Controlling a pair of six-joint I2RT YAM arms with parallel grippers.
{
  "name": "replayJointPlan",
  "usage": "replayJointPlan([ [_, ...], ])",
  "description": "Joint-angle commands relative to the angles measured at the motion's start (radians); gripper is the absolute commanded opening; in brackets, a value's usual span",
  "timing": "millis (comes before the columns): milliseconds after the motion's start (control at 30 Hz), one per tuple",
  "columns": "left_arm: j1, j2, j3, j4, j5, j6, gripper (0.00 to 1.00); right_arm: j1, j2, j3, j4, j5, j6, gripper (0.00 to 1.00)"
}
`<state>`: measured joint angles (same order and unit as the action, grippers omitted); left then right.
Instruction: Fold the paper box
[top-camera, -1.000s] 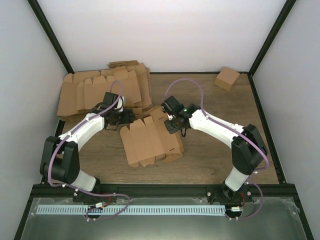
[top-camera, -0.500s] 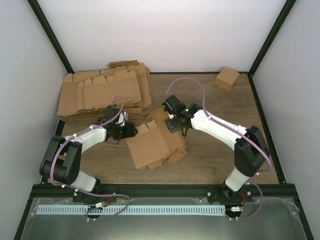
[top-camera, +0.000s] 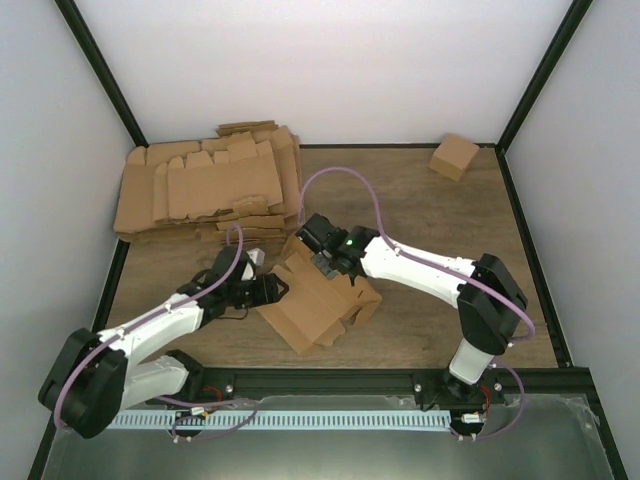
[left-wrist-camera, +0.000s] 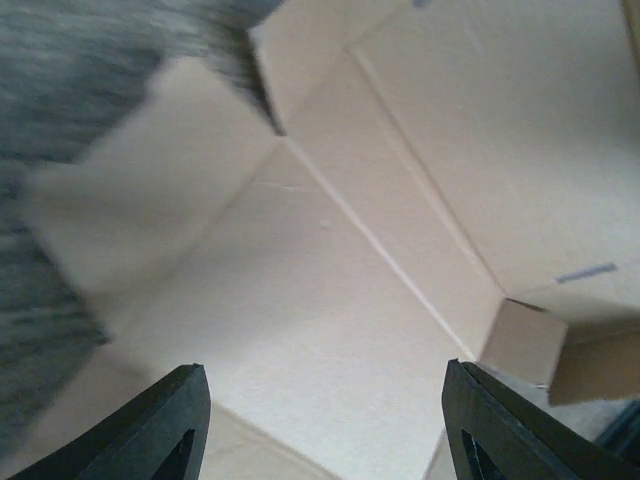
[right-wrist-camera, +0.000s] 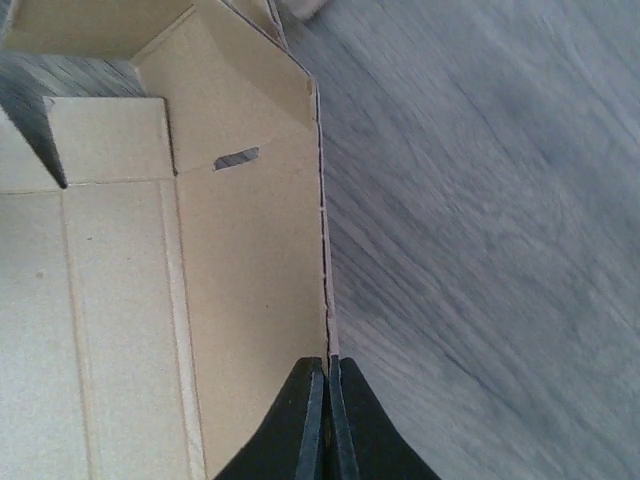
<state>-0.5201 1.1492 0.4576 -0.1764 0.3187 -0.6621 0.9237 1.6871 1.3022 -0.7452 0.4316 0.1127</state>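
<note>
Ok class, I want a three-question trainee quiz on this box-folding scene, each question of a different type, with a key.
1. True or false: the right tool is shut on an edge of the paper box.
2. The left tool is: A) shut on the box; B) open, facing the box; C) shut on nothing.
3. Which far corner holds the pile of blanks: left or right?
Key: 1 true; 2 B; 3 left.

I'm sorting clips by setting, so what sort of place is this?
Probably a lab robot cell: white walls in a black frame enclose a wood table, left arm and right arm are bolted at its edge, and a pile of blanks lies behind the paper box.
</note>
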Motion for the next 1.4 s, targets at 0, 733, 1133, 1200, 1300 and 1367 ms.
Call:
replayJointPlan([
  [0,-0.051,-0.073,-0.014,0.003,-0.027,-0.108,0.67,0.015,-0.053,-0.047,0.181,-0.003,-0.171,0.02],
  [733,0.161,-0.163,0.402,-0.382,-0.136,0.078,0.98,0.101,-0.2,-0.29,0.508,0.056,-0.8,0.01],
  [1133,0.21,0.05,0.555,-0.354,0.042,0.264,0.99,0.313,-0.282,-0.555,0.778,0.157,-0.812,0.05],
  [1200,0.208,0.072,0.547,-0.324,0.091,0.272,0.98,0.326,-0.302,-0.578,0.785,0.142,-0.792,0.1],
  [1300,0.205,0.115,0.541,-0.302,0.137,0.289,0.96,0.326,-0.324,-0.58,0.755,0.127,-0.735,0.16],
  [1367,0.201,0.146,0.541,-0.299,0.154,0.297,0.96,0.326,-0.346,-0.578,0.745,0.117,-0.696,0.17],
])
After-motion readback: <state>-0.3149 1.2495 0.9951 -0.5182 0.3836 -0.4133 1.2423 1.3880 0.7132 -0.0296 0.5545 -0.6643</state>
